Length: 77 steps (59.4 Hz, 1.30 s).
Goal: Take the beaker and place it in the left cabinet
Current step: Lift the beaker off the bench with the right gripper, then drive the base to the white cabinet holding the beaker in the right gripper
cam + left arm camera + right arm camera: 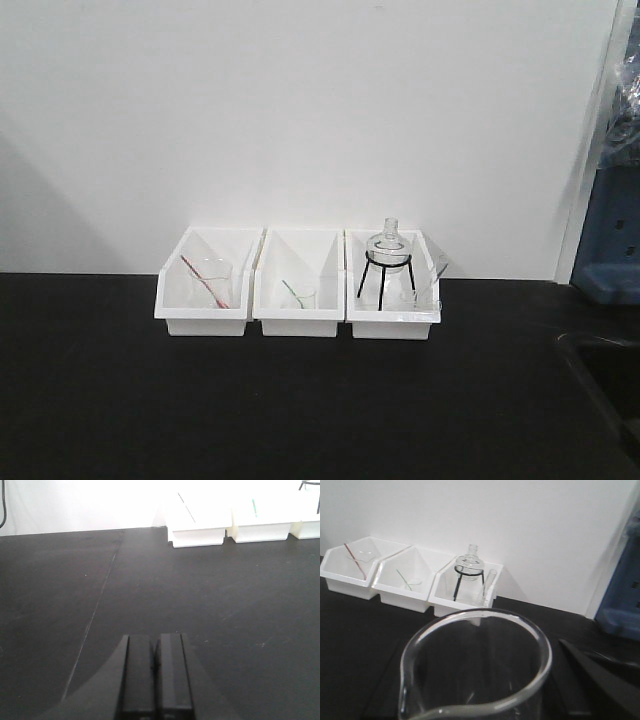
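Holding its mouth straight up, the beaker [475, 665] filled most of the right wrist view, with its pouring spout at the near left of the right hand [475, 702]. Upright like that, it would not tip or roll, I think. The glass was so close that the fingers were hard to pick out. I could not tell if the hand was squeezing the beaker or only sitting around it. The front view showed no beaker out on the black bench [300, 400], so it was most likely back near the robot with that hand.

The right hand looked raised and tipped a bit down, because it could see into the three white bins [400, 592] far ahead and to its left. Those bins stood in a row by the wall and kept the other glass things apart. They held the beaker with a pink-red rod [212, 280], the small beaker with a green rod [298, 296], and a glass bottle on a black three-legged stand [388, 262].

The right cabinet [588, 180] with its blue tray [610, 250] stood ahead and to the right of the hand, well apart. The beaker was not in it yet.

The left hand [152, 675] sat low over the bench, pointing forward. Its two fingers were pressed together with nothing between them, likely to stay out of the way.
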### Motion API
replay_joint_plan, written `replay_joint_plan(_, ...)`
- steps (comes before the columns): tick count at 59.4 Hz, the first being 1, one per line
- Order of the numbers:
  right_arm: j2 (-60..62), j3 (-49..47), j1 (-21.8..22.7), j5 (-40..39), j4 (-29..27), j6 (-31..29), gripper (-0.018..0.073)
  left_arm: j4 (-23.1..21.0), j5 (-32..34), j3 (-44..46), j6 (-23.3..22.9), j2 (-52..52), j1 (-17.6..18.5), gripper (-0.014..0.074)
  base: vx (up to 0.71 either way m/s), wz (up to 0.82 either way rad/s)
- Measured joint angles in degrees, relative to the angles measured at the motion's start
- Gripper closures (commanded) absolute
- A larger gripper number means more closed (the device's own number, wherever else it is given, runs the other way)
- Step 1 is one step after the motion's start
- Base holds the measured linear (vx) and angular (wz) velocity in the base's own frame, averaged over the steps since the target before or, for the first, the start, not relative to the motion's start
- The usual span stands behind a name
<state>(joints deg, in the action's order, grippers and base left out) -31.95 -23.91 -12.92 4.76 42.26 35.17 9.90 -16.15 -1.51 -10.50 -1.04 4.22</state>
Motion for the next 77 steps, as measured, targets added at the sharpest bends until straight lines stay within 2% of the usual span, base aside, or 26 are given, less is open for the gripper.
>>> replay_joint_plan(8, 5.77, 0.90, 0.00, 5.01, -0.13, 0.05, 0.0564, 0.00, 0.00, 0.00, 0.00, 0.00, 0.00, 0.0593, 0.00, 0.00)
replay_joint_plan(20, 10.56, 0.90, 0.00, 6.30, 0.70, 0.05, 0.0564, 0.00, 0.00, 0.00, 0.00, 0.00, 0.00, 0.0593, 0.00, 0.00)
replay_joint_plan(77, 10.94, 0.90, 0.00, 6.98, 0.78, 0.10, 0.0564, 0.00, 0.00, 0.00, 0.00, 0.00, 0.00, 0.0593, -0.01, -0.03)
